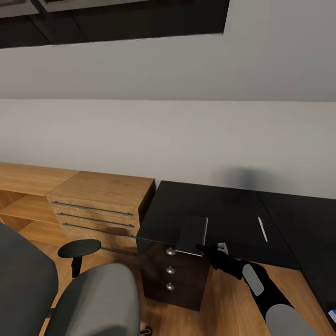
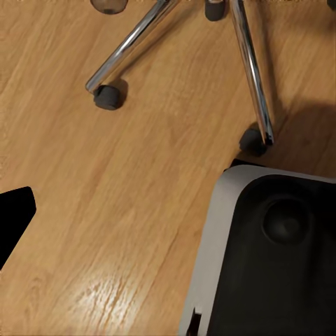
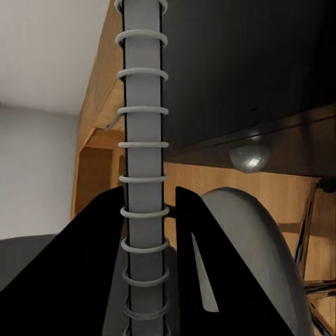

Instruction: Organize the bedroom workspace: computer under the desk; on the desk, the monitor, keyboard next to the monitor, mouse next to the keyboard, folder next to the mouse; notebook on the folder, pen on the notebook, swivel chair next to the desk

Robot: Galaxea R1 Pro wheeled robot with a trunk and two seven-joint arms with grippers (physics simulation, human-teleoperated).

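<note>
The notebook (image 1: 190, 233), dark-covered with a grey spiral spine (image 3: 143, 105), is at the front left corner of the black desk (image 1: 210, 200), over the drawers. My right gripper (image 1: 203, 248) (image 3: 147, 192) is shut on the spiral edge. A white pen (image 1: 262, 228) lies on the desk top to the right of it. The grey swivel chair (image 1: 98, 298) stands at lower left, apart from the desk. Its chrome base (image 2: 133, 45) is under my left gripper (image 2: 157, 196), which hangs open over the floor with nothing in it.
A low light-wood cabinet (image 1: 100, 205) with drawers stands left of the desk against the white wall. The desk drawers have round silver knobs (image 1: 171, 251). A bit of blue (image 1: 332, 316) shows at the right edge. My own base (image 2: 273, 259) is near the chair's castors.
</note>
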